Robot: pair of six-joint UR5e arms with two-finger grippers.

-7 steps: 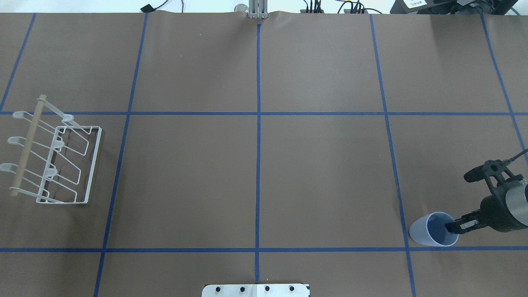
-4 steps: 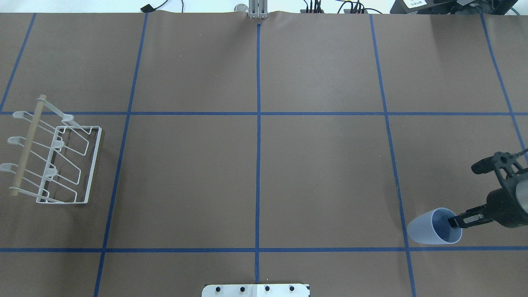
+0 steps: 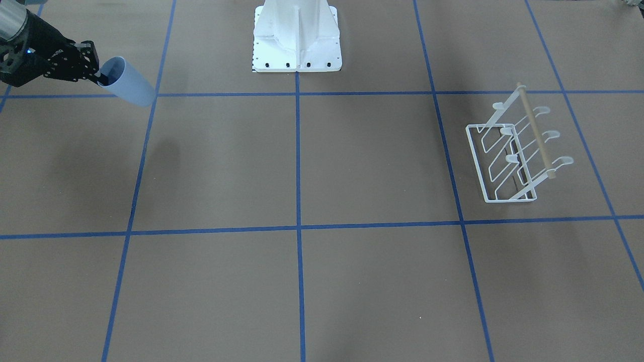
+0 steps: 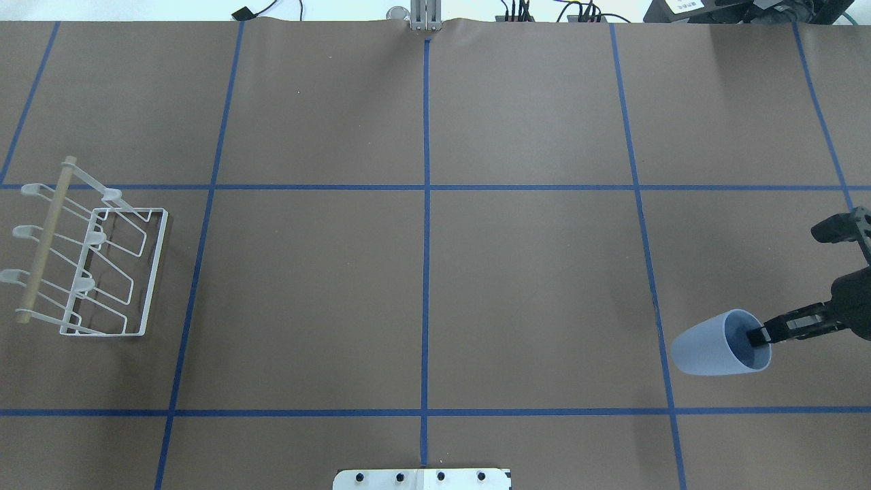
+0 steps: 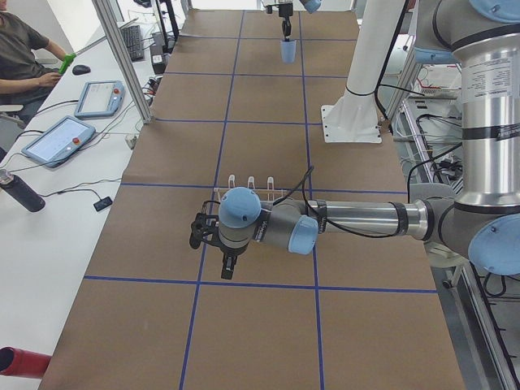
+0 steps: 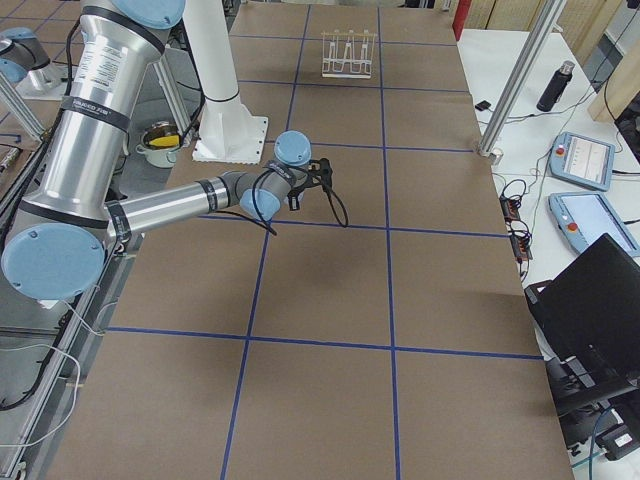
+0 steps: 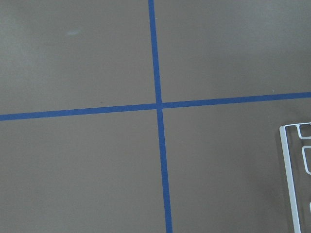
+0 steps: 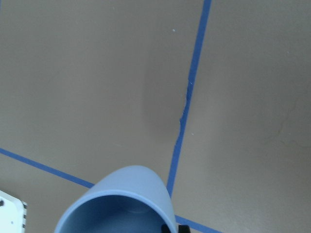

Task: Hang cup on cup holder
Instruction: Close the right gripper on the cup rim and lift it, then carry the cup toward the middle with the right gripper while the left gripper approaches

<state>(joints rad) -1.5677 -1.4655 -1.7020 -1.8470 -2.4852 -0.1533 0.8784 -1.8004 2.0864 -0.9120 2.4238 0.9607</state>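
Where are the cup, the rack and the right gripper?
cup [image 4: 704,354], overhead view, outer side wall.
rack [image 4: 95,238], overhead view, middle peg tip.
right gripper [image 4: 759,335], overhead view, fingertips at the cup's rim.

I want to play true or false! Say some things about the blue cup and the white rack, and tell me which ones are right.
1. The cup is hanging on the cup holder. False: the right gripper holds it, far across the table from the holder.
2. The right gripper pinches the cup by its rim, with one finger inside. True.
3. The cup holder has no cups on it. True.
4. The cup stands upright on the table. False: it is tilted over, with its mouth toward the gripper, and appears to be lifted off the table.
5. The cup is red. False: it is pale blue.
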